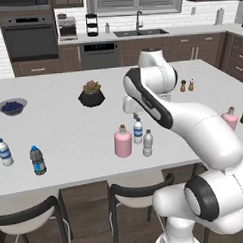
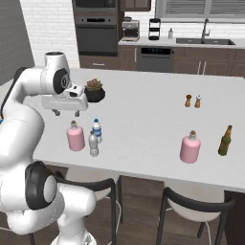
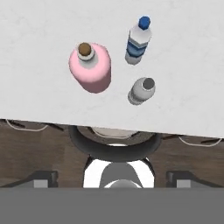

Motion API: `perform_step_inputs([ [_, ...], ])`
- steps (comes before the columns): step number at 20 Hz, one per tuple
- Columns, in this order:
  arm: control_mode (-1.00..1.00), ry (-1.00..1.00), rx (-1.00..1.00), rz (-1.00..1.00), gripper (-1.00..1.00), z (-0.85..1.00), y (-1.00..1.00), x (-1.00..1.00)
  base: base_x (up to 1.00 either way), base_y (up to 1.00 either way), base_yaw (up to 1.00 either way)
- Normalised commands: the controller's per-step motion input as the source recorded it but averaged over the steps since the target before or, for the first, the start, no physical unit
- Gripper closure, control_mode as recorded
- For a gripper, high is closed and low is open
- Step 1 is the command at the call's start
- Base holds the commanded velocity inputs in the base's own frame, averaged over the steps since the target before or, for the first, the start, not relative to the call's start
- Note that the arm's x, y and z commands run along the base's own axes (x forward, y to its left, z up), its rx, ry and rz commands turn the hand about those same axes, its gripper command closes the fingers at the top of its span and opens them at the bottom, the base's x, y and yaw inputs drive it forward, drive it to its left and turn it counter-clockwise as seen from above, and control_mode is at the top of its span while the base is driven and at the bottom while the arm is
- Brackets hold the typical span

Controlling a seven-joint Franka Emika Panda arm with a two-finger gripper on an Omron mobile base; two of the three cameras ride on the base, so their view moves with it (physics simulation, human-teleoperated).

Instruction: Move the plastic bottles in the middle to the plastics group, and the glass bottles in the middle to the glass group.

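Three bottles stand upright near the front edge of the white surface [image 1: 67, 86]: a squat pink bottle [image 1: 123, 141] with brownish stopper, a blue-labelled water bottle [image 1: 138, 131] and a plain greyish bottle [image 1: 147, 143], close together but apart. The end effector [image 2: 67, 113] hovers above them; I cannot tell its opening. Dark cabinets [image 1: 190, 46] and an oven [image 1: 30, 40] stand behind.

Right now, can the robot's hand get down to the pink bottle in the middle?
Probably yes. The hand hangs above the three middle bottles, and the pink bottle stands upright with open counter around it. The labelled water bottle and plain bottle stand apart from it.
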Motion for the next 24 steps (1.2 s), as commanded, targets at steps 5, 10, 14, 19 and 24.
perform_step_inputs([
  [5,-1.0,0.11,-0.01,0.02,-1.0,-0.26,0.59,0.94,0.0,0.0,0.0],
  [10,-1.0,0.01,0.0,0.03,-1.0,-0.84,0.34,0.97,0.0,0.0,0.0],
  [14,-1.0,-0.2,0.0,0.01,-1.0,-0.26,0.01,0.32,0.0,0.0,0.0],
  [19,-1.0,-0.24,0.0,0.0,-1.0,-0.15,-0.01,0.0,0.0,0.0,0.0],
  [24,-1.0,0.0,0.0,0.0,-1.0,-0.23,0.0,-0.04,0.0,0.0,0.0],
])
